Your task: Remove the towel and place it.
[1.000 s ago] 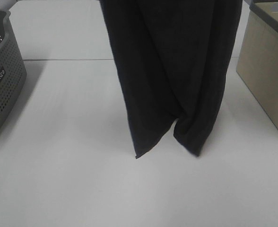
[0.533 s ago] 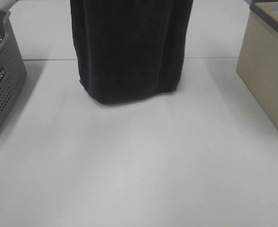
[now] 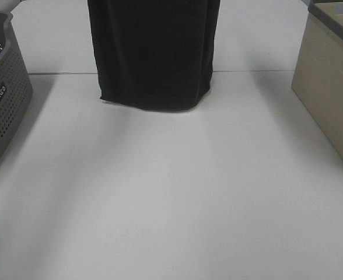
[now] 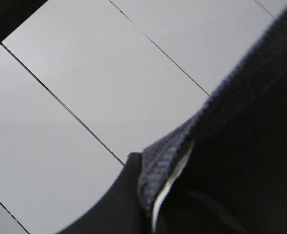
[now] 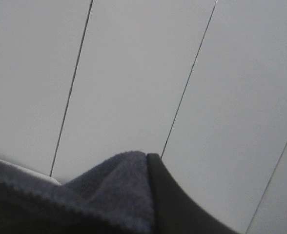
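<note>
The dark charcoal-navy towel hangs as a wide sheet at the far middle of the exterior high view. Its lower hem lies at or just above the white table; I cannot tell if it touches. Both grippers are above the top edge of that view. In the left wrist view my left gripper is shut on a hemmed edge of the towel. In the right wrist view my right gripper is shut on a corner of the towel.
A grey perforated basket stands at the table's left edge. A beige bin stands at the right edge. A seam crosses the table behind the towel's hem.
The towel has moved left and toward the far side. Its lower end, which trailed in two folds near the table's middle, now hangs as one even hem farther back.
</note>
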Controlling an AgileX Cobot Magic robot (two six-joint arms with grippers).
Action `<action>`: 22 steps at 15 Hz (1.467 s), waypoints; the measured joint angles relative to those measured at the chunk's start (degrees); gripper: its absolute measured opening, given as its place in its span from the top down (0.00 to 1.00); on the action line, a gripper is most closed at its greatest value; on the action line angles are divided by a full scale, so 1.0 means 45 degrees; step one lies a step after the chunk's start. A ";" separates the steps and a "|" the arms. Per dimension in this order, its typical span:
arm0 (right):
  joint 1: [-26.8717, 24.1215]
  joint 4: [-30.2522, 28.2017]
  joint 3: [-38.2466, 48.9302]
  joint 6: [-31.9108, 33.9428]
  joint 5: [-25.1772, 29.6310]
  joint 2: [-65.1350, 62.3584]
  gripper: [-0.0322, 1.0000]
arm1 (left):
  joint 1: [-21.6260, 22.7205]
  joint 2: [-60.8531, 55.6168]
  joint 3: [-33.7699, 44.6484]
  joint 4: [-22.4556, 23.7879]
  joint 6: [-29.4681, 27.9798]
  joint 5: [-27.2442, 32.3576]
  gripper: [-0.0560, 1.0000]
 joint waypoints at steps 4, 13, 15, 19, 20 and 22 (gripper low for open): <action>-0.0535 0.0000 -0.0917 0.0840 -0.0840 0.0891 0.95 | 0.0115 0.1783 -0.1999 -0.0140 -0.0051 -0.1006 0.95; -0.1299 0.0611 -0.1006 0.1108 -0.1210 0.1273 0.95 | 0.0115 0.4813 -0.6748 -0.0191 -0.0102 0.1490 0.95; -0.1299 0.0726 -0.1006 0.1108 -0.1210 0.1273 0.95 | 0.0115 0.4813 -0.6748 -0.0191 -0.0102 0.1553 0.95; -0.1299 0.0891 -0.1006 0.1108 -0.1210 0.1273 0.95 | 0.0115 0.4813 -0.6748 -0.0051 -0.0102 0.1935 0.95; -0.1299 0.1031 -0.1006 0.1108 -0.1210 0.1273 0.95 | 0.0115 0.4813 -0.6748 0.0038 -0.0102 0.1948 0.95; -0.1299 0.1261 -0.1006 0.1108 -0.1210 0.1273 0.95 | 0.0115 0.4813 -0.6748 0.0051 -0.0102 0.1974 0.95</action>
